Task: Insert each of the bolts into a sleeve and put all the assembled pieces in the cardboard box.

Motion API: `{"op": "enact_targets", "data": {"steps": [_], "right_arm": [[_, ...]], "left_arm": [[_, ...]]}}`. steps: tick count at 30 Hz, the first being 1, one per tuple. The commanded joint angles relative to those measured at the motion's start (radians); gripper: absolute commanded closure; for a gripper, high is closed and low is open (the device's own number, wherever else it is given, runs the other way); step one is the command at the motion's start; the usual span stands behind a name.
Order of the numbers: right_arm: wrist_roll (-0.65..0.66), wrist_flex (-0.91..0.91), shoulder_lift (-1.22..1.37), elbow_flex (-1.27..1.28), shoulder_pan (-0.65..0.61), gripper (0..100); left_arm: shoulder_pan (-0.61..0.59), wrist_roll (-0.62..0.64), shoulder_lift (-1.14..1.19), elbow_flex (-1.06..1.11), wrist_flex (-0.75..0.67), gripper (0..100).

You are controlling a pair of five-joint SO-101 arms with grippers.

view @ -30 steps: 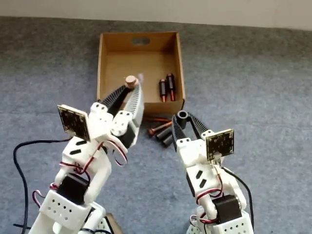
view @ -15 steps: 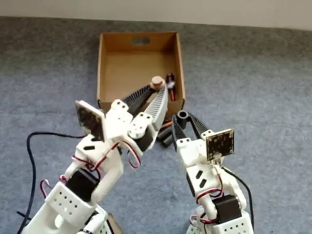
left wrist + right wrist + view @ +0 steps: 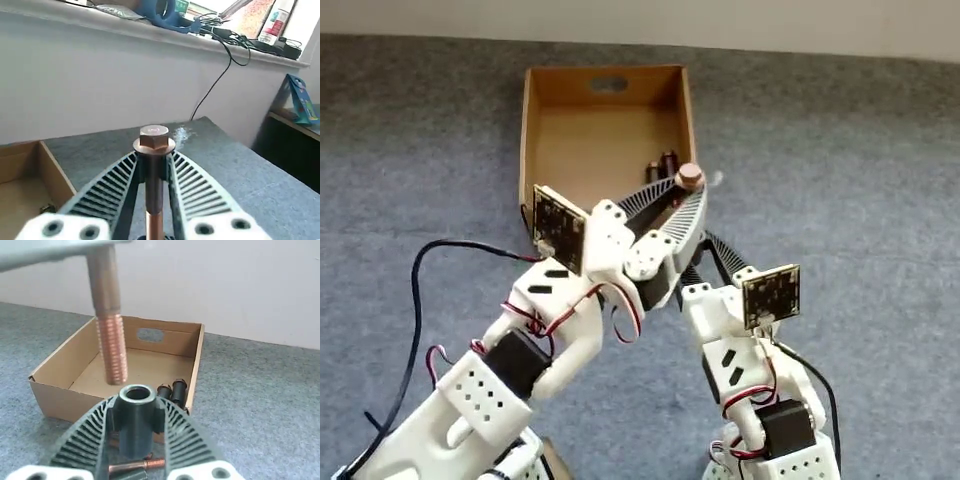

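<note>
Grey carpet-like covering over the whole bench [image 3: 840,150]; pale wall behind it. Window ledge above the wall carries cables and clutter, seen from the left wrist.

Item 1. Cardboard box [image 3: 530,130], open-topped, with a cut handle slot in its far wall. It stands at the far middle of the bench, just beyond both arms.

Item 2. Assembled pieces [image 3: 665,162], two, dark bodies with copper ends. They lie side by side inside the box against its right wall, near the front corner.

Item 3. Left claw [image 3: 685,190], closed on a bolt, one ribbed finger to each side of the shank just under the head. In the high view its tip is above the box's front right corner, crossing over the right arm.

Item 4. Bolt [image 3: 154,137], copper, with a flanged hexagonal head. It is held upright, head up and threaded end hanging down. In the right wrist view the threaded end hangs just above the mouth of the sleeve, slightly to one side and not entered.

Item 5. Right claw [image 3: 134,407], closed around a sleeve, on the near side of the box's front wall and low over the bench.

Item 6. Sleeve [image 3: 133,425], a black tube, held upright with its open bore facing up.

Item 7. Loose bolt [image 3: 135,466], copper, lying flat on the bench beneath the right claw.

Item 8. Loose sleeve [image 3: 131,476], black, lying just beside the loose bolt and partly hidden by the claw.
</note>
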Motion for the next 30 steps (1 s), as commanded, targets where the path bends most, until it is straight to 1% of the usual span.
{"op": "enact_targets", "data": {"steps": [1,4,8,15,24,26,30], "right_arm": [[-0.008,0.002,-0.005,-0.007,-0.004,99.2],[-0.008,0.002,-0.005,-0.007,-0.001,99.2],[-0.008,0.002,-0.005,-0.008,0.045,99.2],[-0.009,0.002,-0.005,-0.008,0.059,99.2],[-0.009,0.002,-0.005,-0.004,0.059,99.2],[-0.009,0.002,-0.005,-0.004,0.059,99.2],[-0.009,0.002,-0.005,-0.002,0.059,99.2]], "left_arm": [[0.001,-0.002,0.038,-0.045,-0.026,99],[0.007,-0.002,0.082,-0.047,-0.032,99],[0.004,-0.002,0.114,-0.044,-0.087,99],[0.007,-0.002,0.125,-0.041,-0.084,99],[0.002,-0.006,0.119,0.041,-0.083,99],[0.002,-0.006,0.117,0.038,-0.071,99],[0.007,-0.008,0.116,0.033,0.003,99]]}}
